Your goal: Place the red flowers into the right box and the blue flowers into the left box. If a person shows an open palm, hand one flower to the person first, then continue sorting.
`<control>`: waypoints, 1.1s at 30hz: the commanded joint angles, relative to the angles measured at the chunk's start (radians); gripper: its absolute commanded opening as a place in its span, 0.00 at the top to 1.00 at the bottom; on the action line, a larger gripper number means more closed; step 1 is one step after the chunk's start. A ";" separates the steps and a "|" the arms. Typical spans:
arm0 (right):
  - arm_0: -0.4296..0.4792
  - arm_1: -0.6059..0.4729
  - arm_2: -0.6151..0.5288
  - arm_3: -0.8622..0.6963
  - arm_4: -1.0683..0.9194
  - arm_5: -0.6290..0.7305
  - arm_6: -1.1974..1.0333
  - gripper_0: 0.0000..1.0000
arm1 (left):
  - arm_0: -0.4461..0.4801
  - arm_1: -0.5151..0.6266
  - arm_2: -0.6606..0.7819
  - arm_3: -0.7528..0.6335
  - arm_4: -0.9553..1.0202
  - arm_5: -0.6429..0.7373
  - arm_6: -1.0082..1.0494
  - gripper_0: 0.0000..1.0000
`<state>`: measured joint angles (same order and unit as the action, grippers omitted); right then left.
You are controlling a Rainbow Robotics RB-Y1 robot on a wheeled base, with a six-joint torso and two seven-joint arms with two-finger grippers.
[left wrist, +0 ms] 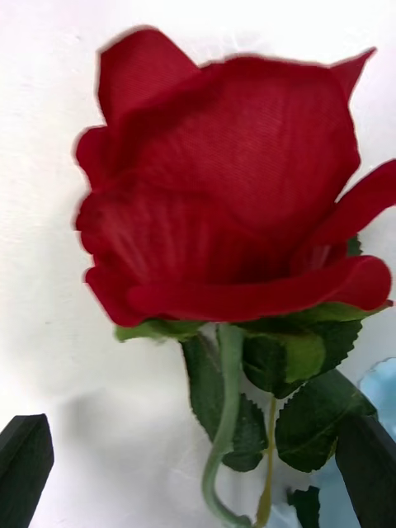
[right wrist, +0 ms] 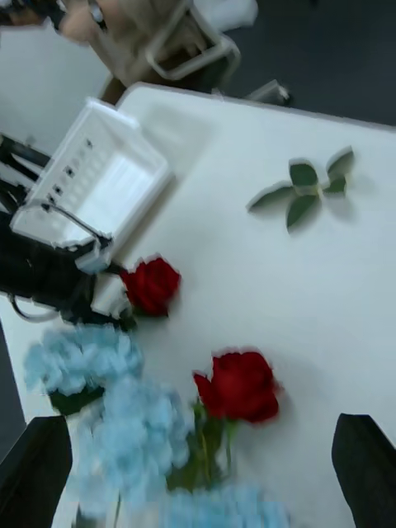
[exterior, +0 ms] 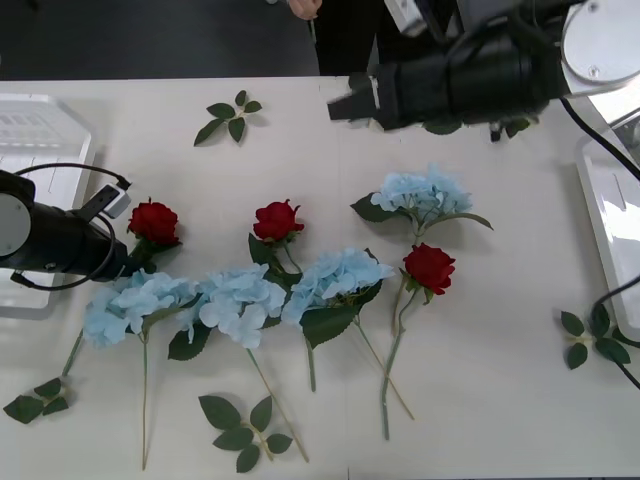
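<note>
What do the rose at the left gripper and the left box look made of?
Rose: looks like woven fabric, matte; a fine weave shows on the petals. Its stem looks like smooth moulded plastic. Left box: likely opaque white plastic, slightly glossy, with a moulded rim. The left gripper is open around the stem.

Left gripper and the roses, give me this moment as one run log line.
left gripper: open, astride leftmost red rose stem | right gripper: open, raised over table | boxes: no flowers seen
</note>
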<state>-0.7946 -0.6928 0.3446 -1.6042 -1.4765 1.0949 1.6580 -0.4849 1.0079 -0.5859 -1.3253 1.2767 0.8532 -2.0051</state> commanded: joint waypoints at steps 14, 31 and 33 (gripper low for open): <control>0.449 -0.183 0.002 -0.559 0.461 0.355 -0.885 0.08 | -0.093 -0.058 -0.104 0.086 -0.051 -0.049 0.011 0.00; 0.417 0.044 0.274 -0.422 0.984 0.514 -1.023 0.02 | -0.116 -0.069 -0.124 0.107 -0.073 -0.085 -0.006 1.00; 0.416 0.067 0.274 -0.388 1.003 0.502 -1.023 0.03 | -0.115 -0.069 -0.124 0.107 -0.073 -0.089 -0.012 1.00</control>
<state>-0.3515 -0.6823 0.6242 -2.0250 -0.5039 1.6178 0.6805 -0.5766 0.9532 -0.6960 -1.2195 1.2134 0.7806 -2.0050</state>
